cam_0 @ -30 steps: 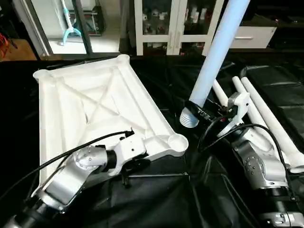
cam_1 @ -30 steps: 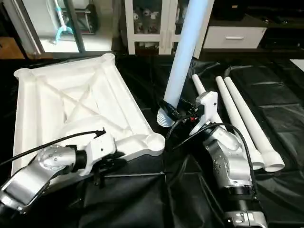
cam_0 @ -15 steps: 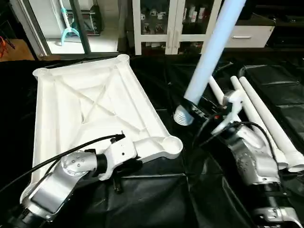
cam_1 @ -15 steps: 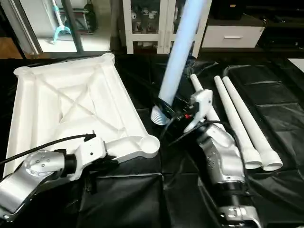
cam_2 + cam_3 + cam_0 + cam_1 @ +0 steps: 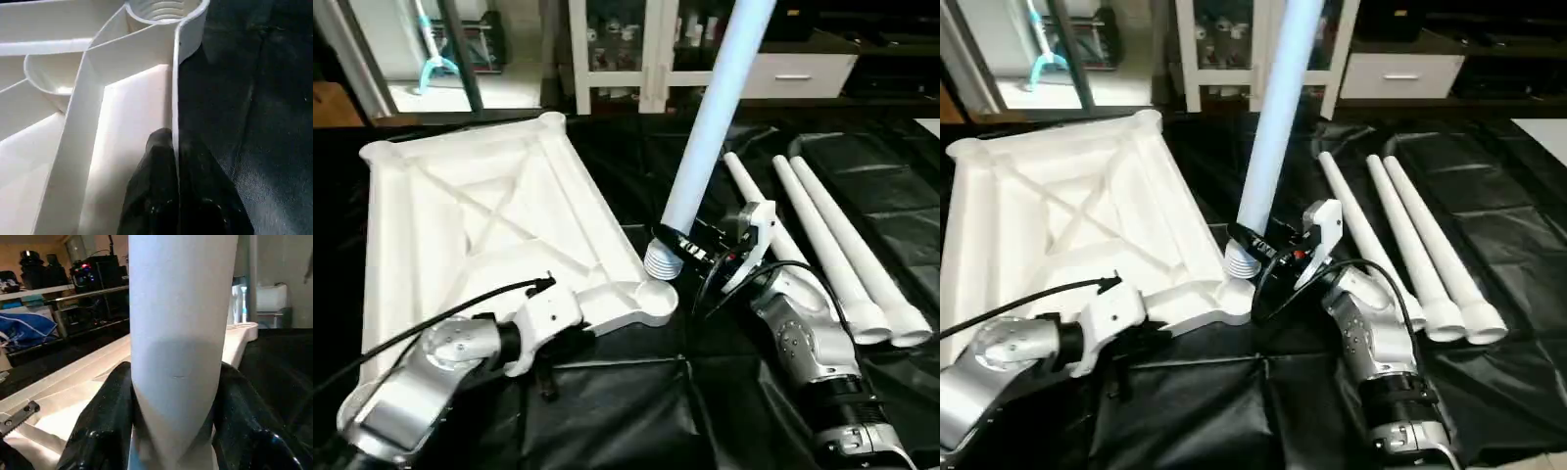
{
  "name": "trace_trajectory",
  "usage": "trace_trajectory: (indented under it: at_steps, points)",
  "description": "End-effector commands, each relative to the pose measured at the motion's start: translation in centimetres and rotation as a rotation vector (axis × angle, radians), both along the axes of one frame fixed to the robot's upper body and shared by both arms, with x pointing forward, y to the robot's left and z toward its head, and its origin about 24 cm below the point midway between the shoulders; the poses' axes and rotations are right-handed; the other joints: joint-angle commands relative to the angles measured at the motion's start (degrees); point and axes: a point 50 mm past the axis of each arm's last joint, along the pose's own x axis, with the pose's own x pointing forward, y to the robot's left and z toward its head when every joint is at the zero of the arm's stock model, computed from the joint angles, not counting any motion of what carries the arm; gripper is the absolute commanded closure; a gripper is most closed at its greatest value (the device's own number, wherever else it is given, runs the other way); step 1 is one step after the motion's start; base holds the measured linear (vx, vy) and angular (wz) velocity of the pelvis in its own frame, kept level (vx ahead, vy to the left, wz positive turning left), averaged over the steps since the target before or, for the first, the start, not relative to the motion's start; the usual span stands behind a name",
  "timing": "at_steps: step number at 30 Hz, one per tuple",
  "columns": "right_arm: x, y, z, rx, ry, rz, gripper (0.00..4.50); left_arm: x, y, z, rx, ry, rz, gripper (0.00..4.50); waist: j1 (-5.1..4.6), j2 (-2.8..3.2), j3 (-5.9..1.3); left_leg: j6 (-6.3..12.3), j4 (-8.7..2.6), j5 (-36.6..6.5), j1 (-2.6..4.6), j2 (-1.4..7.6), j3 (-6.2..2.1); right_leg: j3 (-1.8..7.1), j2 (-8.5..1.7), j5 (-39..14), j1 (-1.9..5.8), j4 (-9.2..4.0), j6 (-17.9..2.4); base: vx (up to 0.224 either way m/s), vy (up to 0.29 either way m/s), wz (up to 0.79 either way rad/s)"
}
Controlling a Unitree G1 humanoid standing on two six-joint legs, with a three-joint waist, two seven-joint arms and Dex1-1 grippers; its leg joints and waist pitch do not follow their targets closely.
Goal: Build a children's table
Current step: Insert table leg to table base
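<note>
One leg (image 5: 710,137) stands gripped near its threaded end in the right gripper (image 5: 690,253), whose fingers (image 5: 105,421) clamp either side of the tube. Its long axis leans up and away from the gripper. The ribbed tip hangs just beside the near corner socket (image 5: 654,293) of the upturned white tabletop (image 5: 460,220), a little toward the right arm's side, so the right arm is nearer. The left gripper (image 5: 177,196) pinches the tabletop's rim wall just behind that socket. Three spare legs (image 5: 832,245) lie beyond the right gripper on black sheeting (image 5: 636,411).
</note>
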Motion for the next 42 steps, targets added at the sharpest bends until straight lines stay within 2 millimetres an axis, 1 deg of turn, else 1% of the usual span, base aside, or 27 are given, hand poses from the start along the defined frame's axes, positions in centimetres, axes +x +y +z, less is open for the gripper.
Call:
trace_trajectory:
  at_steps: [1,2,3,4,5,6,7,8,10,12,13,14,17,18,19,20,22,23,24,26,29,30,32,36,39,40,42]
  points:
    - [0.4,0.2,1.1,0.002,-0.049,0.011,2.64,0.0,-0.3,-0.1,-0.046,0.016,0.029,3.89,0.15,-0.14,-2.68,-0.36,-6.30,-15.7,1.47,6.29,-2.94,2.62,-5.04,-12.2,0.62,-4.69,-13.4,0.000,0.000,0.00]
    - [0.5,0.1,1.1,0.005,-0.052,0.010,2.64,0.1,-0.4,0.2,-0.053,0.009,0.025,3.81,0.48,0.01,-2.71,-0.49,-6.26,-15.3,1.78,6.35,-2.79,2.65,-5.02,-11.1,0.37,-4.71,-13.6,0.000,0.000,0.00]
    - [0.6,0.1,1.2,0.006,-0.056,0.008,2.64,0.1,-0.3,0.5,-0.050,-0.009,0.008,3.61,0.63,-0.15,-2.67,-0.18,-6.31,-14.3,1.52,6.30,-2.72,2.66,-4.94,-9.0,0.54,-4.51,-13.9,0.000,0.000,0.00]
    - [0.6,0.1,1.1,0.006,-0.057,0.007,2.64,0.1,-0.2,0.6,-0.047,-0.013,0.003,3.61,0.69,-0.30,-2.64,0.12,-6.34,-13.6,1.37,6.30,-2.73,2.65,-4.99,-8.2,0.68,-4.45,-13.9,0.000,0.000,0.00]
    - [0.6,0.1,1.1,0.006,-0.058,0.007,2.64,0.1,-0.2,0.6,-0.046,-0.014,0.002,3.55,0.81,-0.22,-2.69,0.34,-6.31,-12.9,1.36,6.35,-2.74,2.64,-5.06,-7.4,0.75,-4.34,-13.9,0.000,0.000,0.00]
    - [0.6,0.2,1.0,0.004,-0.058,0.006,2.64,-0.3,0.3,0.6,-0.024,-0.006,-0.023,3.55,1.08,-0.21,-2.78,1.16,-6.20,-10.4,1.43,6.34,-2.63,2.57,-5.01,-4.1,0.84,-4.10,-14.2,0.000,0.000,0.00]
    - [0.6,0.2,1.0,0.004,-0.058,0.006,2.64,-0.4,0.6,0.6,-0.011,0.001,-0.031,3.55,1.08,-0.21,-2.78,1.16,-6.20,-10.4,1.43,6.34,-2.63,2.57,-5.01,-4.1,0.84,-4.10,-14.2,0.000,0.000,0.00]
    - [0.6,0.2,1.0,0.004,-0.059,0.006,2.64,-0.5,0.8,0.5,0.000,0.006,-0.035,3.55,1.30,-0.18,-2.85,1.84,-6.10,-8.8,1.52,6.31,-2.53,2.50,-4.95,-2.0,0.86,-3.89,-14.5,0.000,0.000,0.00]
    - [0.6,0.2,1.0,0.004,-0.059,0.006,2.64,-0.6,0.9,0.4,0.010,0.011,-0.036,3.55,1.45,-0.41,-2.97,3.43,-5.85,-4.1,1.60,6.25,-2.27,2.35,-4.91,3.5,1.19,-3.43,-15.3,0.000,0.000,0.00]
    - [0.7,0.3,1.0,0.005,-0.059,0.006,2.64,-0.9,1.7,-0.1,0.060,0.028,-0.042,3.55,1.59,-0.41,-2.92,4.66,-5.76,-2.7,1.50,6.28,-2.20,2.30,-4.99,4.8,1.35,-3.30,-15.7,0.000,0.000,0.00]
    - [0.7,0.3,1.0,0.005,-0.059,0.006,2.64,-0.9,1.7,-0.1,0.060,0.028,-0.042,3.55,1.59,-0.41,-2.92,4.66,-5.76,-2.7,1.50,6.28,-2.20,2.30,-4.99,4.8,1.35,-3.30,-15.7,0.000,0.000,0.00]
    - [0.7,0.3,1.0,0.006,-0.061,0.006,2.64,-1.0,2.0,-0.3,0.085,0.030,-0.039,3.55,1.60,-0.39,-2.59,4.58,-5.95,-3.6,1.52,6.32,-2.18,2.32,-4.98,3.6,1.23,-3.44,-15.7,0.000,0.000,0.00]
    - [0.8,0.3,1.1,0.008,-0.065,0.005,2.64,-0.6,2.2,-0.3,0.093,0.013,-0.024,3.55,1.53,-0.25,-2.32,2.93,-6.30,-7.5,1.62,6.55,-2.23,2.44,-5.05,-1.5,1.22,-3.88,-15.3,0.000,0.000,0.00]
    - [0.8,0.3,1.1,0.008,-0.066,0.004,2.64,-0.5,2.2,-0.3,0.094,0.006,-0.019,3.55,1.46,-0.28,-2.24,2.02,-6.45,-9.1,1.69,6.57,-2.17,2.45,-4.94,-3.5,1.14,-4.03,-15.1,0.000,0.000,0.00]
    - [0.8,0.3,1.1,0.009,-0.067,0.004,2.64,-0.4,2.1,-0.2,0.078,0.007,-0.019,3.72,1.46,-0.33,-2.24,1.59,-6.45,-9.8,1.79,6.56,-2.10,2.49,-4.93,-4.2,1.05,-4.09,-15.0,0.000,0.000,0.00]
    - [0.8,0.4,1.1,0.010,-0.067,0.004,2.64,-0.2,1.9,-0.1,0.068,0.002,-0.017,3.72,1.54,-0.03,-2.18,0.83,-6.48,-10.9,1.91,6.53,-2.09,2.61,-4.97,-5.3,0.91,-4.21,-14.8,0.000,0.000,0.00]
    - [0.8,0.4,1.1,0.013,-0.068,0.006,2.64,0.1,1.5,0.1,0.037,-0.007,-0.008,3.83,1.46,-0.30,-2.07,-0.33,-6.58,-12.7,1.93,6.51,-1.96,2.73,-4.91,-7.2,0.79,-4.41,-14.5,0.000,0.000,0.00]
    - [0.7,0.5,1.1,0.014,-0.069,0.007,2.64,0.2,1.4,0.1,0.025,-0.006,-0.004,3.94,1.62,-0.07,-2.11,-0.55,-6.53,-12.9,2.04,6.53,-1.97,2.77,-5.00,-7.5,0.73,-4.47,-14.5,0.000,0.000,0.00]
    - [0.6,0.6,1.0,0.015,-0.068,0.016,2.64,0.3,1.2,0.1,0.021,-0.014,-0.001,4.03,1.73,-0.07,-2.10,-0.76,-6.51,-13.3,2.28,6.57,-1.82,2.83,-4.95,-7.8,0.45,-4.61,-14.4,0.000,0.000,0.00]
    - [0.5,0.6,0.9,0.013,-0.064,0.023,2.64,0.4,1.2,0.0,0.024,-0.015,-0.001,4.26,1.81,-0.04,-2.04,-0.87,-6.62,-13.3,2.16,6.61,-1.84,2.80,-4.87,-7.9,0.49,-4.59,-14.2,0.000,0.000,0.00]
    - [0.4,0.5,0.8,0.012,-0.056,0.032,2.64,0.4,1.1,-0.3,0.035,-0.010,-0.002,4.40,1.70,0.11,-2.07,-1.19,-6.82,-13.2,1.95,6.59,-1.97,2.65,-4.76,-7.4,0.59,-4.39,-13.7,0.000,0.000,0.00]
    - [0.4,0.3,0.8,0.009,-0.060,0.023,2.64,0.3,1.1,-0.4,0.046,-0.002,-0.004,4.46,1.56,0.03,-2.14,-1.25,-6.82,-12.7,1.81,6.59,-2.05,2.63,-4.82,-6.7,0.77,-4.30,-13.7,0.000,0.000,0.00]
    - [0.5,0.1,0.9,0.003,-0.066,0.012,2.64,0.2,1.2,-0.6,0.065,0.007,-0.005,4.46,1.50,-0.01,-2.19,-0.93,-6.72,-12.2,1.91,6.58,-1.94,2.66,-4.84,-5.7,0.72,-4.32,-13.9,0.000,0.000,0.00]
    - [0.6,-0.4,0.8,-0.012,-0.065,-0.004,2.64,0.1,1.4,-1.4,0.143,0.018,-0.008,4.46,1.69,0.01,-2.17,0.26,-6.52,-10.7,1.79,6.57,-1.87,2.74,-4.99,-4.5,0.90,-4.37,-14.3,0.000,0.000,0.00]
    - [0.6,-0.5,0.5,-0.036,-0.070,-0.022,2.64,0.3,1.2,-1.6,0.163,0.028,0.012,4.46,1.64,0.07,-2.05,-0.26,-6.65,-11.4,1.96,6.68,-1.84,2.62,-4.87,-5.6,0.69,-4.40,-14.3,0.000,0.000,0.00]
    - [0.6,-0.5,0.4,-0.037,-0.069,-0.025,2.64,0.4,1.0,-1.6,0.149,0.033,0.019,4.46,1.53,0.03,-2.06,-0.62,-6.71,-11.8,1.81,6.66,-1.90,2.63,-4.96,-6.0,0.87,-4.37,-14.4,0.000,0.000,0.00]
    - [0.5,-0.4,-0.3,-0.027,-0.036,-0.001,2.64,0.5,0.3,-1.2,0.095,0.042,0.017,4.46,1.42,0.14,-1.94,-0.96,-6.80,-12.8,1.90,6.67,-1.93,2.65,-4.90,-6.8,0.71,-4.53,-14.4,0.000,0.000,0.00]
